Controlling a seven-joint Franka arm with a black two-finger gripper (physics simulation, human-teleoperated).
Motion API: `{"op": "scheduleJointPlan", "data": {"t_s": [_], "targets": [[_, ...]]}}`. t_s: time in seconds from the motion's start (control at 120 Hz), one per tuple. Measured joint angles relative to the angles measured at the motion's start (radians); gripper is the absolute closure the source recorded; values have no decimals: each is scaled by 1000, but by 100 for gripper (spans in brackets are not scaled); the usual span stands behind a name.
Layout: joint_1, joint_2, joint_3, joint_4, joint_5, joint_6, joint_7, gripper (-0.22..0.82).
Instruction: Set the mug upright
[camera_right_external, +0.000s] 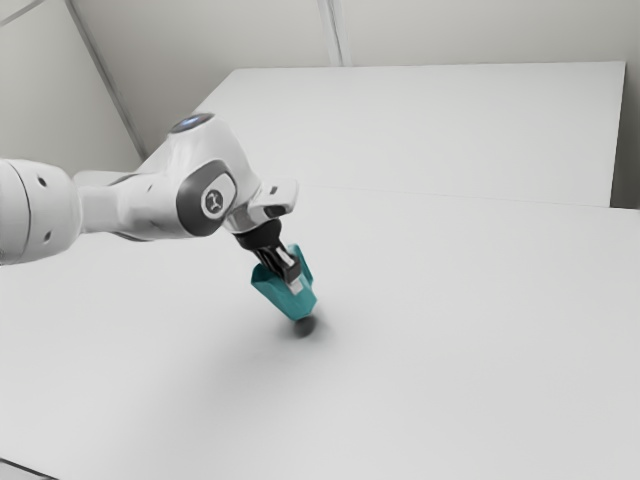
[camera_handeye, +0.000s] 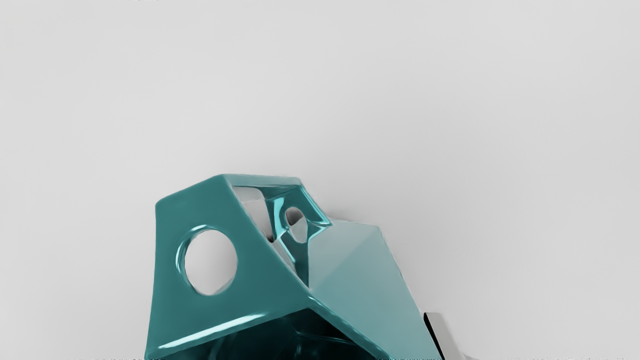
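The gripper (camera_right_external: 293, 284) reaches down at a slant to the teal mug (camera_right_external: 290, 299), one finger lying across the mug's near side. Tilted, the mug has its wide open end up toward the exterior view's left and its narrower end low, just above or at a dark shadow; whether it touches the table I cannot tell. In the wrist view the gripper (camera_handeye: 345, 272) is shut on the mug (camera_handeye: 360, 265): one fingertip (camera_handeye: 440, 332) lies along its outer wall, and a pale fingertip shape shows through the handle's opening. Part of the dark interior shows too.
The white table (camera_right_external: 450, 350) spreads around and beneath the mug. Behind it stands a large pale panel (camera_right_external: 440, 125). The arm comes in from the exterior view's left, above the table.
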Motion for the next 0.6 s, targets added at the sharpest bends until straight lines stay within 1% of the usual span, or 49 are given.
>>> {"op": "scheduleJointPlan", "data": {"t_s": [0.167, 0.292, 0.375, 0.6], "targets": [[-42, 60, 5, 39, 207, 15, -62, 79], [11, 104, 6, 47, 303, 23, -104, 79], [29, 115, 6, 48, 344, 24, -128, 79], [16, 142, 6, 51, 389, 24, -181, 79]]}}
